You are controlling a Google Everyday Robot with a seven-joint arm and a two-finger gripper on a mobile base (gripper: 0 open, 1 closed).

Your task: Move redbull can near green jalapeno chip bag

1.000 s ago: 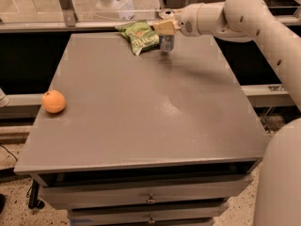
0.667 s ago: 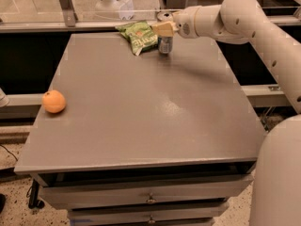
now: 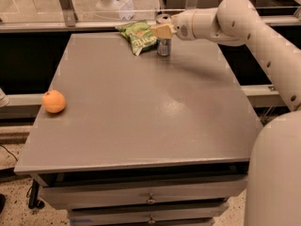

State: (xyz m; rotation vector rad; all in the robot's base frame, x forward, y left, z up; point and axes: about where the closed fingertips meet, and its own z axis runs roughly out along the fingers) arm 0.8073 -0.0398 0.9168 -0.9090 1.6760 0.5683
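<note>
The redbull can [image 3: 163,47] is seen upright near the far edge of the grey table [image 3: 141,107], just beside the green jalapeno chip bag [image 3: 137,34]. The gripper [image 3: 162,30] is held against the can's upper part; whether the can is clamped cannot be told. An orange [image 3: 54,101] is seen at the left edge, well apart.

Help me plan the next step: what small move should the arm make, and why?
Probably draw the pincer away from the redbull can, without tipping it. The can appears to stand upright on the table beside the green jalapeno chip bag, and the pincer sits at its upper half, so placing looks done.
</note>
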